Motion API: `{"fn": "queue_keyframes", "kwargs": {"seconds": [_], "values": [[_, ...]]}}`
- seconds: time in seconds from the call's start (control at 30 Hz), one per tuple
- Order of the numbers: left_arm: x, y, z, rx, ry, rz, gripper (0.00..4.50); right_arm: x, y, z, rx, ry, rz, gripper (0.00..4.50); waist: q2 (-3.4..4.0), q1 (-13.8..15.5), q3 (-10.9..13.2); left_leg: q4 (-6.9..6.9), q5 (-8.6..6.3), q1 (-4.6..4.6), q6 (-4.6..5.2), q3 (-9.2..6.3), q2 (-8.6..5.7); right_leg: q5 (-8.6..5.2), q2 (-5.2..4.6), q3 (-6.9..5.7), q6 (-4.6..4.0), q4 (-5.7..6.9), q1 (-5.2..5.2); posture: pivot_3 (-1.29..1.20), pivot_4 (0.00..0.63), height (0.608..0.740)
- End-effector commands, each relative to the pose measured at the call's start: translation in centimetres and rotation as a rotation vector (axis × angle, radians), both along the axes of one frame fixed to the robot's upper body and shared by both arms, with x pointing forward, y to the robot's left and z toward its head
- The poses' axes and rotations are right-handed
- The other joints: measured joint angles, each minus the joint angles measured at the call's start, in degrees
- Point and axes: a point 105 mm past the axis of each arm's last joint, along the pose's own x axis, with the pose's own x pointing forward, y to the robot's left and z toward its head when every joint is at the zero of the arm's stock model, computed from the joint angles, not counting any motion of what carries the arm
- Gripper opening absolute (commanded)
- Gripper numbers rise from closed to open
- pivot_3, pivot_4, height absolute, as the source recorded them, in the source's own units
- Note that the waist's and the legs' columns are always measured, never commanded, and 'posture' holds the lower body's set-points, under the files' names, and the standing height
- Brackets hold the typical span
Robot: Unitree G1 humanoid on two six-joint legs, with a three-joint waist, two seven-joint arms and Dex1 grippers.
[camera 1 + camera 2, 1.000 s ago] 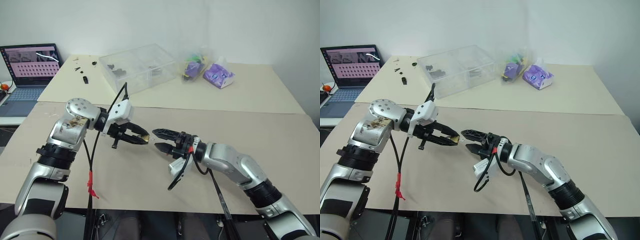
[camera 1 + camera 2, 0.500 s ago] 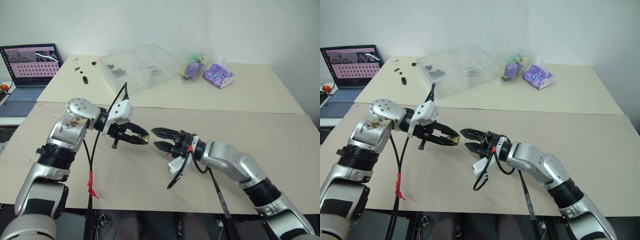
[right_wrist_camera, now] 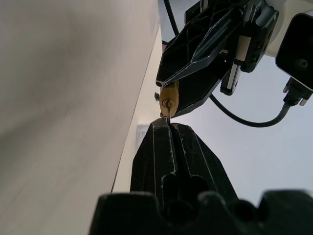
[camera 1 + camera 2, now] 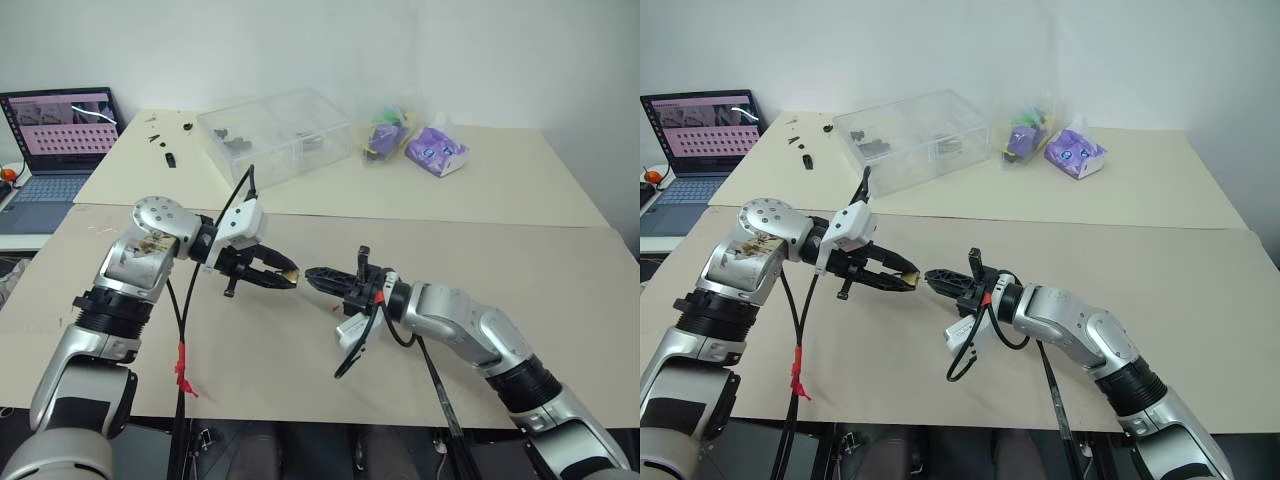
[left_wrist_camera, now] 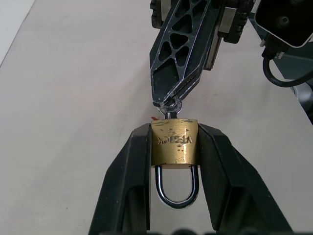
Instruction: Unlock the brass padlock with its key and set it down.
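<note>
The left gripper (image 5: 173, 147) clamps the brass padlock (image 5: 174, 142) by its two flat sides, body outward and silver shackle (image 5: 176, 188) tucked back between the fingers — a hold that keeps the keyway end facing the other arm and leaves the shackle free to spring. It holds the lock in the air above the beige table (image 4: 300, 350), roughly midway between the two arms. The key (image 5: 170, 106) stands in the keyway, its round head sticking out, and the right gripper (image 5: 168, 100) has its fingers pressed together on that head, the arm reaching in roughly level so its wrist lines up with the key's axis. That alignment looks chosen so a roll of the wrist would turn the key without prying it sideways. The shackle is seated at both legs, so the lock appears not yet opened. Against the picture a second ago, the right gripper's fingers — then spread wide around the key head — have shut on it; both arms and the padlock sit where they were. The likely next step is the turn itself.
</note>
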Motion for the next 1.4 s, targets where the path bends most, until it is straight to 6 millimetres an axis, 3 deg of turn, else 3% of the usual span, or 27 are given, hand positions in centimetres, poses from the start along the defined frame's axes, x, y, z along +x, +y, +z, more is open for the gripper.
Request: {"fn": "queue_keyframes", "kwargs": {"seconds": [0.03, 0.3, 0.47, 0.57, 1.4], "values": [[0.1, -0.3, 1.4, -0.014, -0.053, -0.011, 1.22, -0.5, 0.4, 1.1, 0.014, -0.042, 0.032, 0.04, 0.00, 0.00, 0.00, 0.00, 0.00, 0.00, 0.00, 0.00, 0.00, 0.00, 0.00, 0.00, 0.00, 0.00, 0.00, 0.00, 0.150, 0.726], [0.0, -0.4, 1.4, -0.015, -0.050, -0.014, 1.22, 0.2, -0.5, 0.9, 0.032, -0.018, -0.017, 0.04, 0.00, 0.00, 0.00, 0.00, 0.00, 0.00, 0.00, 0.00, 0.00, 0.00, 0.00, 0.00, 0.00, 0.00, 0.00, 0.00, 0.150, 0.726], [-0.1, -0.5, 1.3, -0.015, -0.045, -0.019, 1.22, -0.1, -0.4, 1.3, 0.048, -0.040, -0.014, 1.35, 0.00, 0.00, 0.00, 0.00, 0.00, 0.00, 0.00, 0.00, 0.00, 0.00, 0.00, 0.00, 0.00, 0.00, 0.00, 0.00, 0.150, 0.726], [0.0, -0.5, 1.4, -0.016, -0.046, -0.018, 1.22, -0.2, -0.3, 1.4, 0.041, -0.062, -0.010, 2.47, 0.00, 0.00, 0.00, 0.00, 0.00, 0.00, 0.00, 0.00, 0.00, 0.00, 0.00, 0.00, 0.00, 0.00, 0.00, 0.00, 0.150, 0.726], [0.4, -0.3, 1.2, 0.006, -0.029, -0.016, 1.22, -0.6, 0.2, 1.8, -0.001, -0.134, 0.026, 2.47, 0.00, 0.00, 0.00, 0.00, 0.00, 0.00, 0.00, 0.00, 0.00, 0.00, 0.00, 0.00, 0.00, 0.00, 0.00, 0.00, 0.150, 0.726]]}}
